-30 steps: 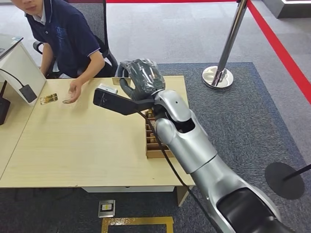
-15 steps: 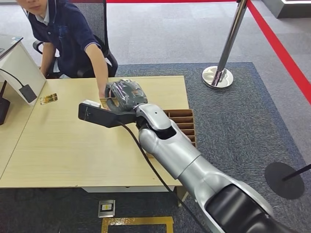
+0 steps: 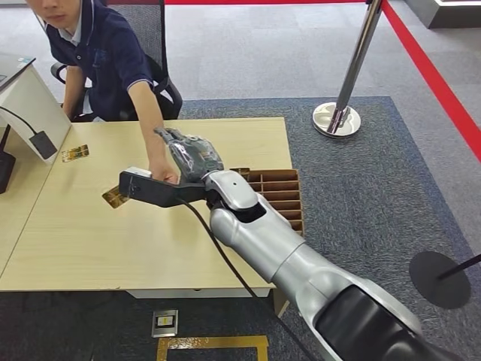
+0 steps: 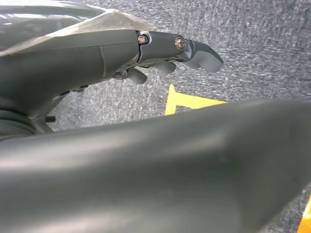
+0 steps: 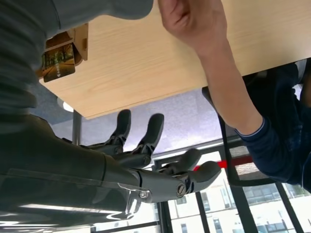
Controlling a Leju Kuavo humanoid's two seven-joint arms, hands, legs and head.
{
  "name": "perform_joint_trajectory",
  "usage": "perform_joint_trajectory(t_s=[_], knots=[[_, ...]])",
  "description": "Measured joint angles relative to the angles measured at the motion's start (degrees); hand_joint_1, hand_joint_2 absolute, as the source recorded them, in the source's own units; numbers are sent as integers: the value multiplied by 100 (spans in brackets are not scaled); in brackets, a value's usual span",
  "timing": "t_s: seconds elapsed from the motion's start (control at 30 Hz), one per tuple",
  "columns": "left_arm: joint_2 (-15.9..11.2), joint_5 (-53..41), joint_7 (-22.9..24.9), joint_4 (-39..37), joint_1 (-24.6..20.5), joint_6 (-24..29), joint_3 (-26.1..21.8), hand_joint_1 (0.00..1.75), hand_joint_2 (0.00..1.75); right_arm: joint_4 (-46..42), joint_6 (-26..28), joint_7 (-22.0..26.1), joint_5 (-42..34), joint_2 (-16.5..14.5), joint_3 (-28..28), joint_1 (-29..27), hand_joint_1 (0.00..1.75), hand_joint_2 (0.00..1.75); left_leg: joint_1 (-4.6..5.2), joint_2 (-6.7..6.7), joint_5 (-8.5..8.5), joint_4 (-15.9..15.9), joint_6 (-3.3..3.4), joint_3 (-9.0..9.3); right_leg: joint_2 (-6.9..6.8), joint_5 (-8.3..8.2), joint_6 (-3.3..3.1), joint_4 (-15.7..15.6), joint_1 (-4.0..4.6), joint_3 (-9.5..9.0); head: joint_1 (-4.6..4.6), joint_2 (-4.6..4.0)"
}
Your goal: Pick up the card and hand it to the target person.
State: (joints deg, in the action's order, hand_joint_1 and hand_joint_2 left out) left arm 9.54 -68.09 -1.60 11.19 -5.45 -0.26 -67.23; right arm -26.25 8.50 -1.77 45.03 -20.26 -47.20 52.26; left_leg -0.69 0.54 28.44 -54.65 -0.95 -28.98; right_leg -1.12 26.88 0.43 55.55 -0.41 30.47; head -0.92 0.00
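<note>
Right robot hand [image 3: 190,154] extended over the bench [image 3: 85,241], fingers [image 5: 154,128] spread apart, holding nothing.
Left robot hand [image 4: 110,53] hangs above grey carpet, fingers loosely extended, nothing held. On the bench nearest the robot, a gold card [image 3: 115,198] lies flat just beside the wrist camera bar. A person's hand [image 3: 163,174] rests closed on the bench beside the right robot hand. A wooden slotted box [image 3: 280,192] sits on the right. Farther off, a second card [image 3: 75,153] lies near the seated person [image 3: 102,53].
</note>
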Motion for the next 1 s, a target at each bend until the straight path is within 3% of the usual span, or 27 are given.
perform_joint_trajectory(t_s=[0.33, 0.47, 0.77, 0.87, 1.0], knots=[[0, 164, -12, 0, -1, 77, -8, 0, 0, 1, 492, 246, 80, 22, -59, 54, 0, 175, 0, 0, 0, 0, 0, 1, 0, 0, 0, 0, 0, 1, 1, 0], [3, 252, -13, -1, 5, 96, -34, 0, 0, -636, 725, 225, 439, 209, 145, -207, 0, 175, 0, 0, 0, 0, 0, 0, 0, 0, 0, -4, 0, 0, -1, 0], [27, 407, -17, -2, 28, 158, -156, 0, 0, -3758, 630, 201, 1286, 984, 1179, -1869, 0, 175, 4, -5, 9, 0, 8, -4, 0, 2, 4, -14, -1, 1, -1, 0], [37, 431, -33, -2, 26, 163, -177, 0, 0, -4451, 927, 307, 1263, 1110, 1446, -2332, 0, 175, 1, -8, 9, -1, 8, 1, 0, 5, 5, -19, -1, -1, 5, 0], [58, 422, -89, -2, 51, 163, -184, 0, 0, -5700, 1510, 684, 1007, 1340, 1985, -3431, 0, 175, -2, -16, 16, 0, 9, 2, -2, 11, 6, -23, 0, -9, 6, 0]])
